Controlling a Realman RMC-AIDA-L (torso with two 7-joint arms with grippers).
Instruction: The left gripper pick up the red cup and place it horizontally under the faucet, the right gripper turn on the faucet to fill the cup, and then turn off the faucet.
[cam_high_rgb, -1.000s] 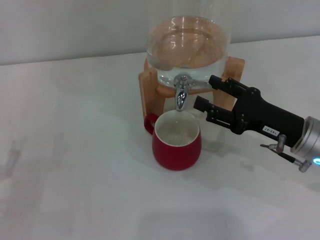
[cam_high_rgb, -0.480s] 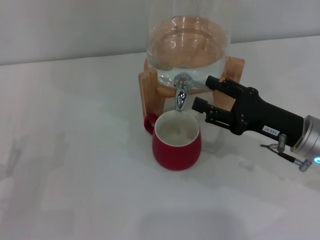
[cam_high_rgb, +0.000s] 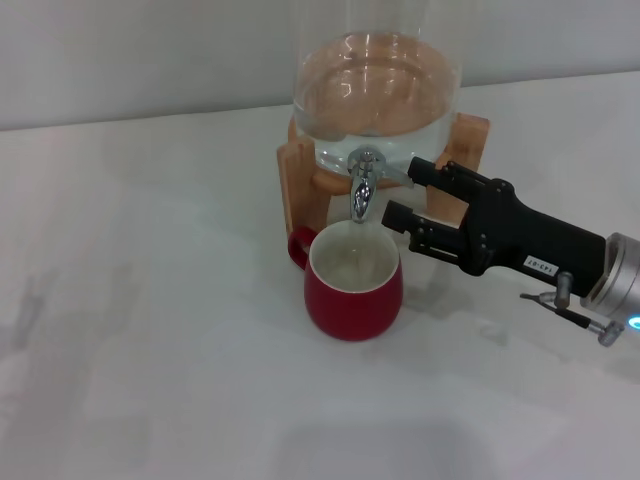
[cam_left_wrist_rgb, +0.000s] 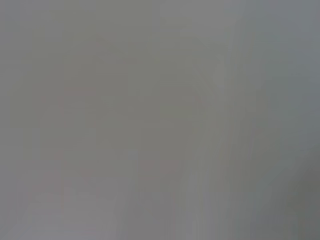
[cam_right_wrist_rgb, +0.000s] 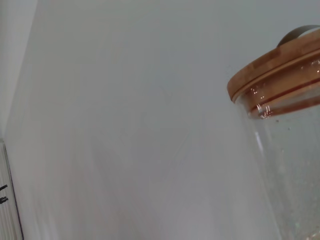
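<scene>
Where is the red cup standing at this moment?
In the head view, the red cup stands upright on the white table, directly under the faucet, with the right gripper just to its right.

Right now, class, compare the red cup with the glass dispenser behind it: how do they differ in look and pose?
The red cup is opaque dark red with a cream inside; the glass dispenser is clear, so its water shows. The cup stands directly on the white table; the dispenser sits raised on a wooden stand. The cup is squat and small; the dispenser is far larger. Both stand upright, and the faucet is above the cup's mouth.
</scene>
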